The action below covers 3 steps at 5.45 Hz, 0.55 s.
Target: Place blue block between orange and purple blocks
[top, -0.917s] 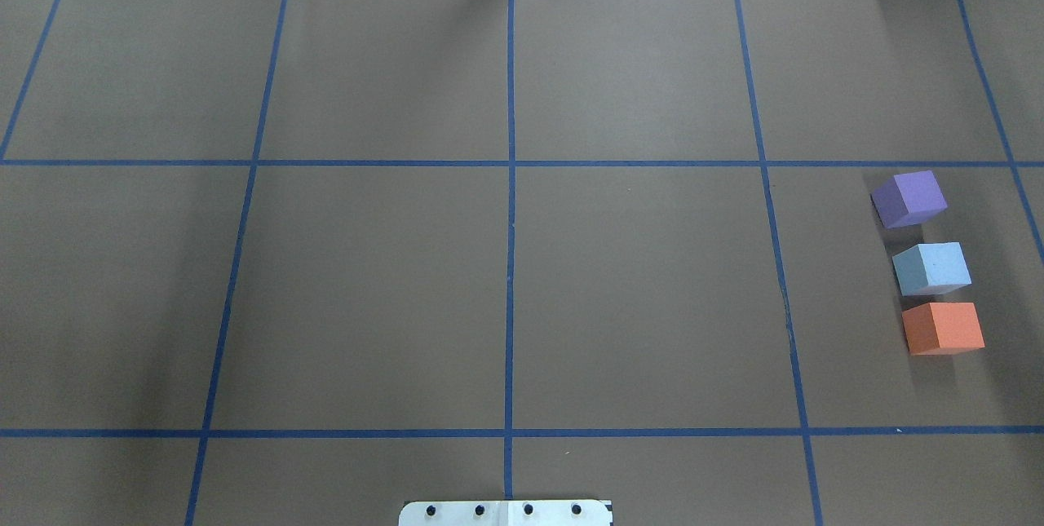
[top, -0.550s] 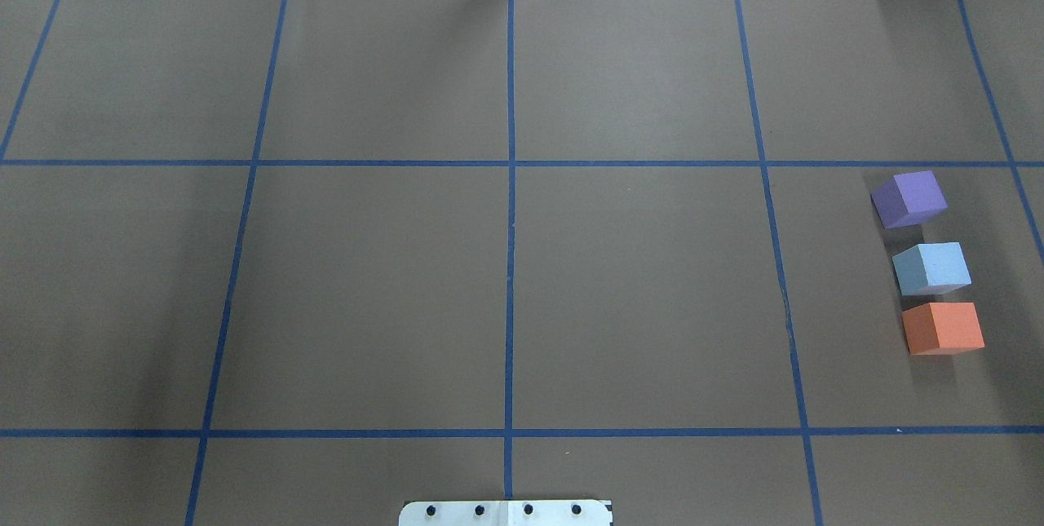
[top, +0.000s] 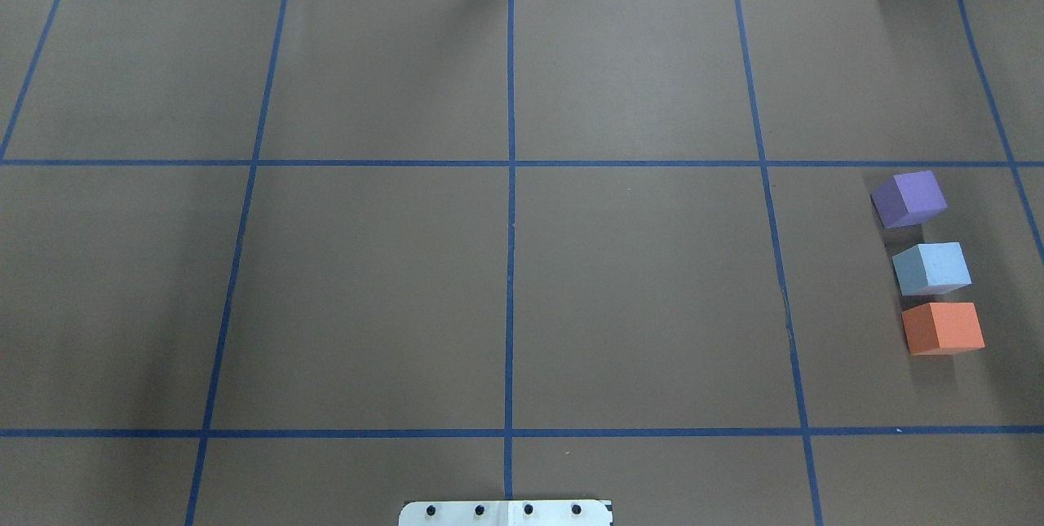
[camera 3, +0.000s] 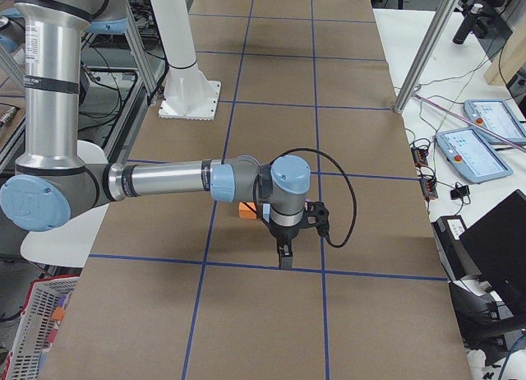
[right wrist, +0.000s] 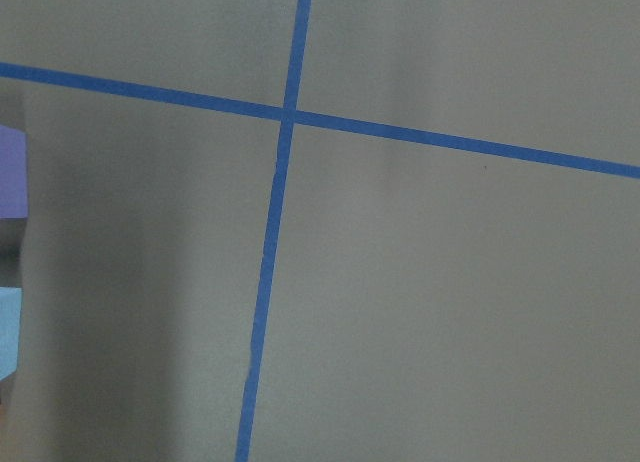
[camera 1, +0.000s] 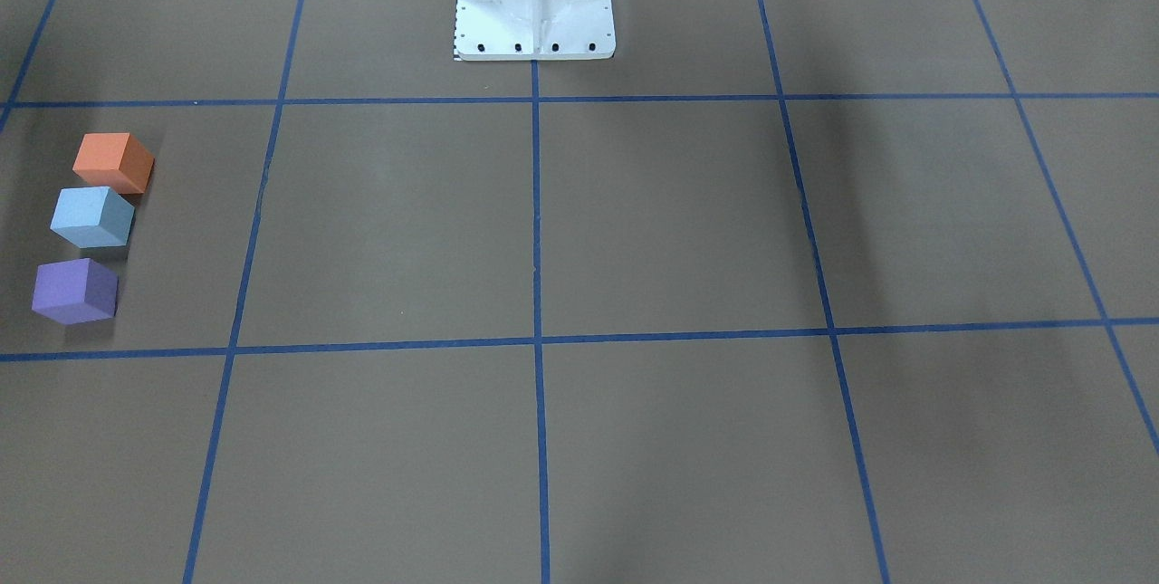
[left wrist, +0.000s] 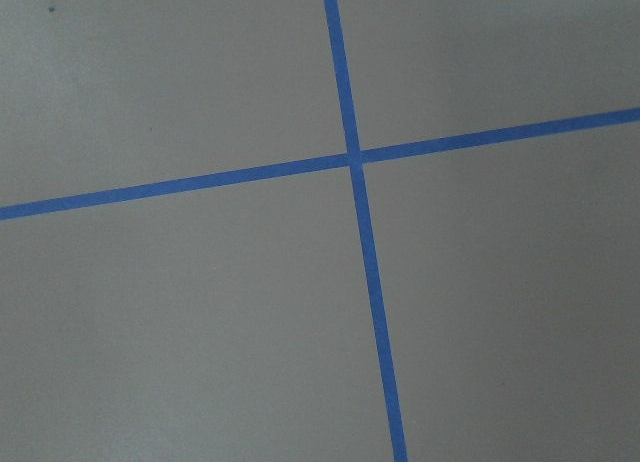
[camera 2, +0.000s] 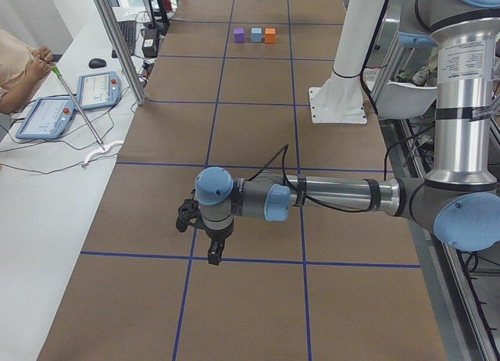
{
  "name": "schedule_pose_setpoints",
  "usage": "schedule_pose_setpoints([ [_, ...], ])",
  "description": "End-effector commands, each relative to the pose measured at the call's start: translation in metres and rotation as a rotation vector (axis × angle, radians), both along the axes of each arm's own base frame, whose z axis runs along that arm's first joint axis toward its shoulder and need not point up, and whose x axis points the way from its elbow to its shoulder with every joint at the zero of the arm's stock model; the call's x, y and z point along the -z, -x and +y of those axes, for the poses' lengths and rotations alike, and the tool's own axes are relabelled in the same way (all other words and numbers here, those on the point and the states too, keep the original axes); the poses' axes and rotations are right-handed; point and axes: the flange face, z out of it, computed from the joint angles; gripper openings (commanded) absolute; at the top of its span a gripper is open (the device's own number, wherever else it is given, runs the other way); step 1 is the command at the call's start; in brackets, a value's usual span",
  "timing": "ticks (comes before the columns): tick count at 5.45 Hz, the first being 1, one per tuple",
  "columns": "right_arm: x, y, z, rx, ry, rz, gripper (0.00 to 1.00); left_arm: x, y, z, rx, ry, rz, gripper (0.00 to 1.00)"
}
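Nearest the robot on the brown paper-covered counter: orange foam cube, then light blue foam cube just beyond it, then purple foam cube farthest out. Lined up this way, with blue resting flat in the gap between the other two, likely because the placing is done. Hanging above the counter and pointing down, right tool beside the row and left tool well apart from it, apparently holding nothing, though cannot tell from these side views whether spread or pressed together.
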Motion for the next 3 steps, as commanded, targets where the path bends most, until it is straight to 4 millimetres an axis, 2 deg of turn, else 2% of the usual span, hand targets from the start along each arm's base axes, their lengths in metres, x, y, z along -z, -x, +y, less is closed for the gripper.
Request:
schedule_pose_setpoints([
  [1, 0.0013, 0.0042, -0.0002, 0.003, 0.003, -0.032, 1.0, -0.0001, 0.0001, 0.0, 0.0, 0.0, 0.0, 1.0],
  [3, 0.0014, 0.0084, -0.0007, 0.012, 0.003, -0.034, 1.0, -0.0001, 0.0001, 0.0, 0.0, 0.0, 0.0, 1.0],
])
